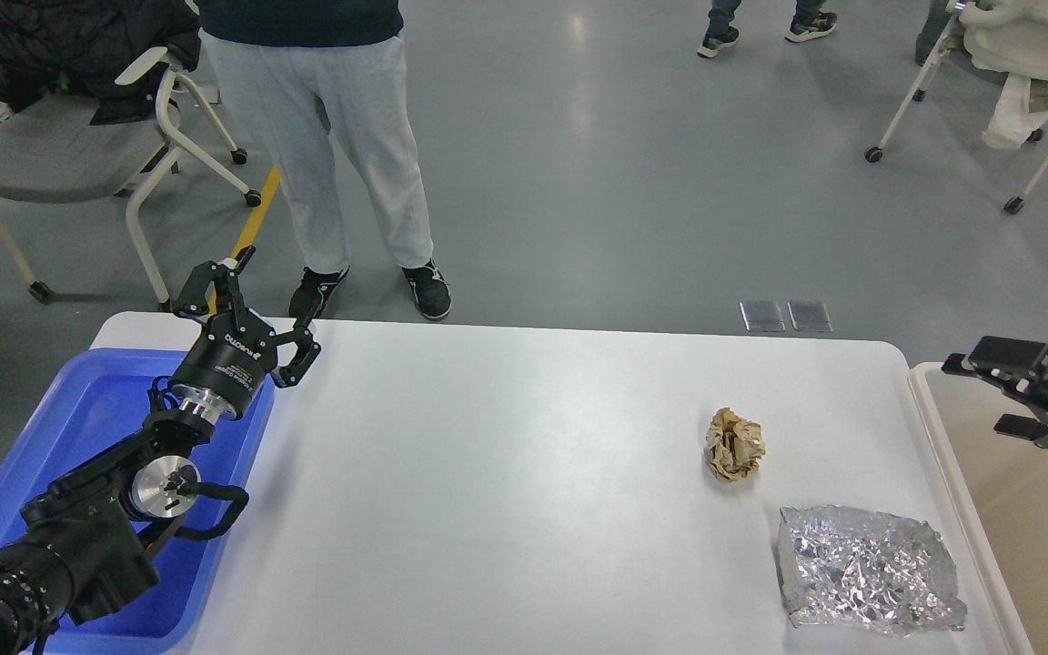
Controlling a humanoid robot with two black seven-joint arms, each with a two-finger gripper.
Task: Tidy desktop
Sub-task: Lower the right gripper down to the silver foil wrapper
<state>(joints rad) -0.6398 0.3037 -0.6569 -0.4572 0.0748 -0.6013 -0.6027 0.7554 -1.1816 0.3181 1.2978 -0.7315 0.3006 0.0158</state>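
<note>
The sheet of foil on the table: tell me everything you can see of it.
The sheet of foil is silvery, shiny and wrinkled all over, like aluminium foil that was crushed and spread out again. It is roughly rectangular with ragged, uneven edges. It lies nearly flat on the white table, at its near right part, close to the edge beside the beige bin. A crumpled ball of brown paper sits just beyond it, apart from it. Nothing rests on the foil, and neither hand touches it.

a person in grey sweatpants (342, 136) stands on the floor beyond the counter's far edge, a grey chair (60, 155) to one side, another wheeled chair (988, 82) farther off.
</note>
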